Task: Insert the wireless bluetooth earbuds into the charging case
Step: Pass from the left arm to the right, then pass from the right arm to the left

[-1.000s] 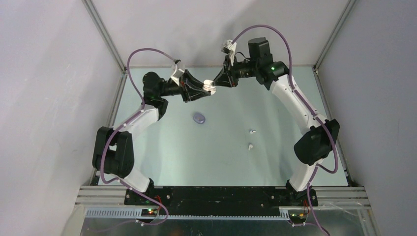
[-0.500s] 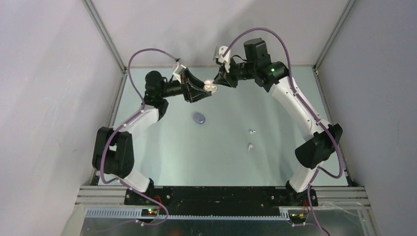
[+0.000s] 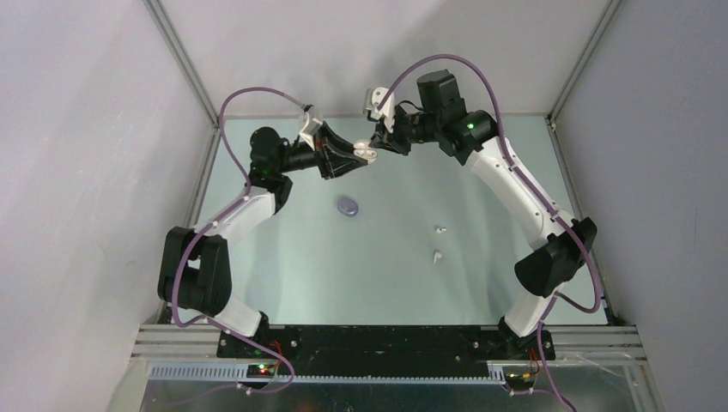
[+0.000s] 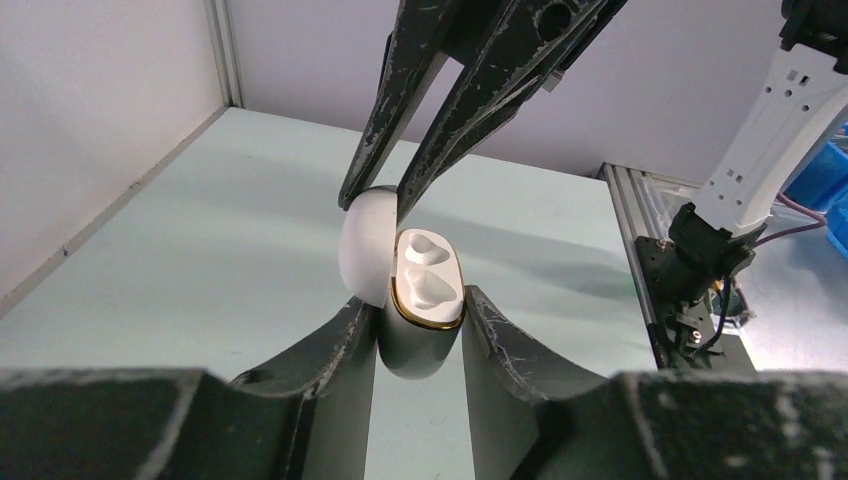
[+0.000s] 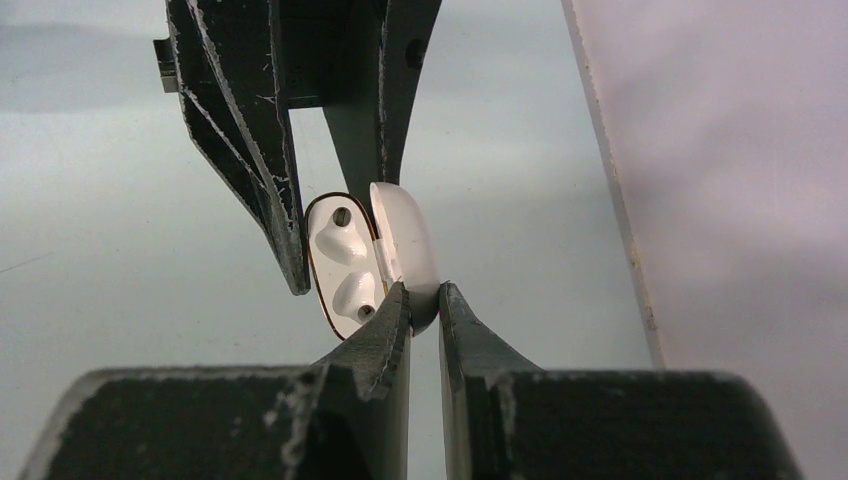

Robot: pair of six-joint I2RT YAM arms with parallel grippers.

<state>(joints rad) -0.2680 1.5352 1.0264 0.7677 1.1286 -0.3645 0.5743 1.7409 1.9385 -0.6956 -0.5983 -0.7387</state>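
A white charging case (image 3: 367, 151) is held in the air at the back of the table between both grippers. My left gripper (image 4: 420, 325) is shut on the case's body (image 4: 418, 345); its gold-rimmed top shows two empty white earbud wells. My right gripper (image 5: 424, 300) is shut on the case's lid (image 5: 405, 250), which stands swung open beside the body. Two white earbuds (image 3: 440, 230) (image 3: 437, 256) lie on the table right of centre. A purple case (image 3: 348, 206) lies shut on the table left of centre. The purple earbuds are not in view.
The table is a pale green surface (image 3: 386, 275) with grey walls on three sides and metal rails along the near edge. Both arm bases sit at the near edge.
Both grippers have stayed nearly in place together with the white case. The right arm's wrist has swung left. The earbuds and purple case have not moved.
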